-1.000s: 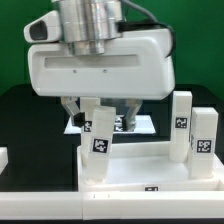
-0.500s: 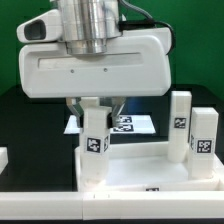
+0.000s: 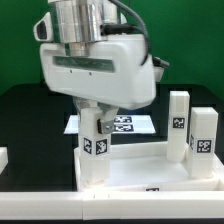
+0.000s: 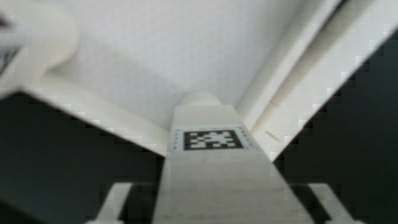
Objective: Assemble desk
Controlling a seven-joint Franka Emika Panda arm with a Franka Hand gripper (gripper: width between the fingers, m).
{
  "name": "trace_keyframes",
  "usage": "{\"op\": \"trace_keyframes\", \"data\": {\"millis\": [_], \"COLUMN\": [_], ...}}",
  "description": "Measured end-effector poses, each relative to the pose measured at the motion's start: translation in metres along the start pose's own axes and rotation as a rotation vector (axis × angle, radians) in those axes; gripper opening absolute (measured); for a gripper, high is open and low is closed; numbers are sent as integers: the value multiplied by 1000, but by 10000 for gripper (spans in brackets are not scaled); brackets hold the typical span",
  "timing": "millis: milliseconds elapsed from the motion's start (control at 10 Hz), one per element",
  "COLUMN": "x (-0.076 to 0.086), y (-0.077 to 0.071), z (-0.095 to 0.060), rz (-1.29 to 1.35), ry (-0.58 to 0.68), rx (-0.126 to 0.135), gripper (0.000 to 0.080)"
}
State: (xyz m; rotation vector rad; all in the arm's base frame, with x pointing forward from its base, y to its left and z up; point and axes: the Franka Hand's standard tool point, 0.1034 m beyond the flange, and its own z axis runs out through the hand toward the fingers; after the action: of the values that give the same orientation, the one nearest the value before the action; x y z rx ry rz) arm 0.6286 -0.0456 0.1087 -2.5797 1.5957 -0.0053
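Our bulky wrist housing hides much of the gripper [image 3: 93, 118], which we see clamped on a tagged leg [image 3: 93, 146] standing at the desk panel's [image 3: 140, 172] corner on the black surface [image 3: 30, 120].

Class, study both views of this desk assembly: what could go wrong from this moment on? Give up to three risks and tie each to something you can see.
1. The gripper sits on top of a leg standing at a corner of the desk panel. If that leg is tilted, pushing or turning may jam it.
2. The robot's body blocks the exterior view, so misalignment could go unnoticed.
3. Two other upright legs stand nearby; a wide swing might knock them.
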Motion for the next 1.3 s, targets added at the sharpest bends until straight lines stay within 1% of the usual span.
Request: {"op": "trace_keyframes", "data": {"millis": [100,200,400,500,600,700,800,900,1000,1200,1300], "x": [1,6,7,7,7,6,1,-4,-5,-3,-1], "y": [-2,-2,-2,-2,-1,1,4,3,4,5,6], "z": [0,0,1,1,1,5,8,8,6,7,5], "rz": [221,375,405,383,341,98,-116,-226,-258,-410,-547], "ry": [-32,-68,-65,-65,-59,-42,-43,-48,-22,-19,-10], "rx": [10,20,17,17,19,33,34,36,47,46,40], "gripper": [288,288,288,371,508,619,619,640,640,649,649]}}
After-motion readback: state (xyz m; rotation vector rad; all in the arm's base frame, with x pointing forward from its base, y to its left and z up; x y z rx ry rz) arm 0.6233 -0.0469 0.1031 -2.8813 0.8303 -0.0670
